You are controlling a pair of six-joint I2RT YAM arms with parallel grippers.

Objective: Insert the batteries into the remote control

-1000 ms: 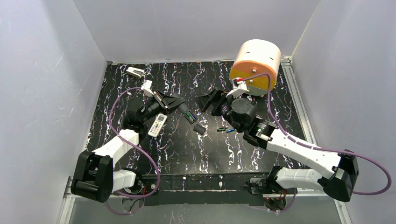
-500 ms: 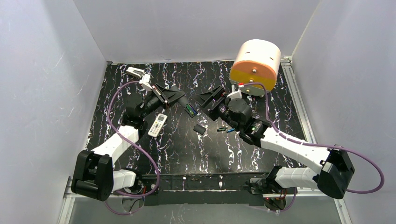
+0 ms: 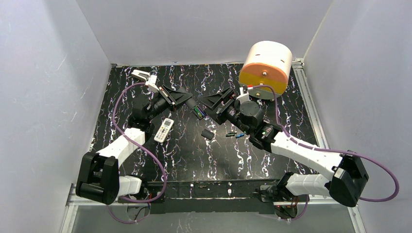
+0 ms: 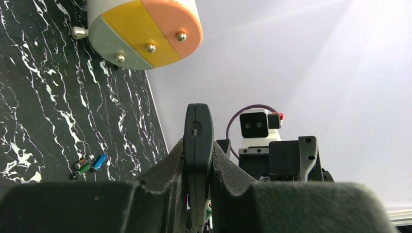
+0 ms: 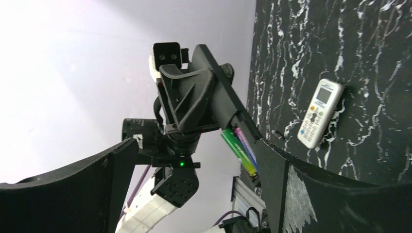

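Left gripper [image 3: 192, 104] is clamped on a black strip [image 3: 198, 112] holding coloured cells [image 5: 239, 145]. It offers the strip's end between the right gripper's [image 3: 213, 102] wide-apart fingers, likely for a handover. The remote [image 3: 163, 130] lies toward the table's [image 3: 194, 160] left edge, with loose batteries [image 3: 235, 134] mid-table. Since a second ago, the left gripper has shifted slightly rearward.
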